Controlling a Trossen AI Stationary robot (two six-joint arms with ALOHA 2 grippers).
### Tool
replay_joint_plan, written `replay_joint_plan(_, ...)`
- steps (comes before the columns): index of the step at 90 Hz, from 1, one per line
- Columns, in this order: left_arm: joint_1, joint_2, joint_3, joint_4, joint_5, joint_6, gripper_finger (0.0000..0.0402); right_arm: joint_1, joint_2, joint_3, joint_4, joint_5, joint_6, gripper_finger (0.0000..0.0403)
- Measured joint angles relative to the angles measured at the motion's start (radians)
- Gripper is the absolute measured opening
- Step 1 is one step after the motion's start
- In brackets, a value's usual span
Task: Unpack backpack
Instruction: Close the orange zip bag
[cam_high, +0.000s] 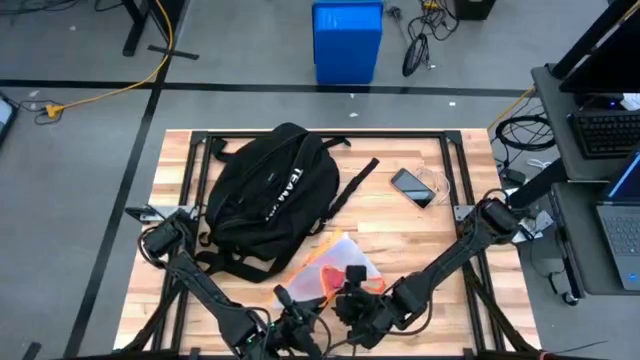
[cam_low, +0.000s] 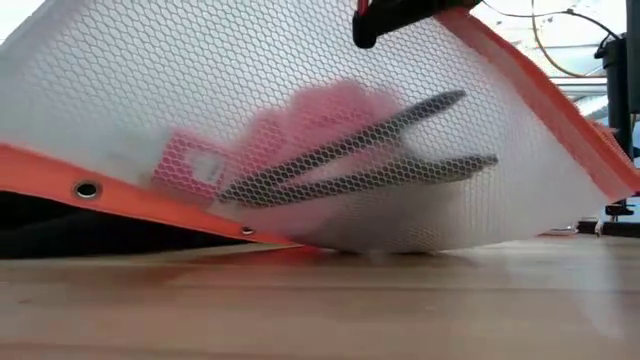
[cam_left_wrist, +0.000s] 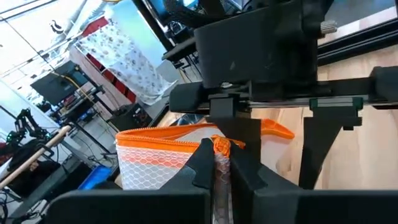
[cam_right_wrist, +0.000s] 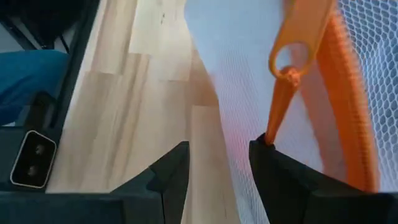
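Wooden tabletop (cam_high: 420, 240) fills the lower middle of my view from above. Closest to me, both grippers meet over a white mesh pouch with orange edges (cam_high: 335, 268). My left gripper (cam_left_wrist: 214, 169) has its fingers pinched tight on the pouch's orange zipper end. My right gripper (cam_right_wrist: 217, 167) has its fingers apart, with the orange zipper pull (cam_right_wrist: 292, 59) hanging just past them. Farther back lies the big black soft backpack with white letters (cam_high: 270, 190), on the table's left side. A black phone (cam_high: 412, 187) rests well to its right.

A matt black cloth backpack (cam_high: 268, 190) and a translucent white mesh pouch (cam_high: 335, 265) with orange fabric edging lie on a smooth pale wooden table (cam_high: 420, 240).
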Motion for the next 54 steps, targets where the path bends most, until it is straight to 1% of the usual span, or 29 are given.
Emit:
replay_joint_plan(27,-0.004,0.0,0.0,0.0,-0.001,0.0,0.0004,0.025,0.0,0.0,-0.033,-0.024,0.082,0.0155)
replay_joint_plan(33,-0.004,0.0,0.0,0.0,-0.001,0.0,0.0004,0.029,0.0,0.0,-0.044,-0.014,0.081,0.0155)
replay_joint_plan(44,-0.006,0.001,0.0,-0.001,-0.001,0.0,0.0004,0.012,0.0,0.0,-0.076,0.046,0.091,0.0155)
replay_joint_plan(54,-0.007,0.001,0.0,0.0,-0.001,0.0,0.0004,0.001,0.0,0.0,-0.056,0.056,0.059,0.0155)
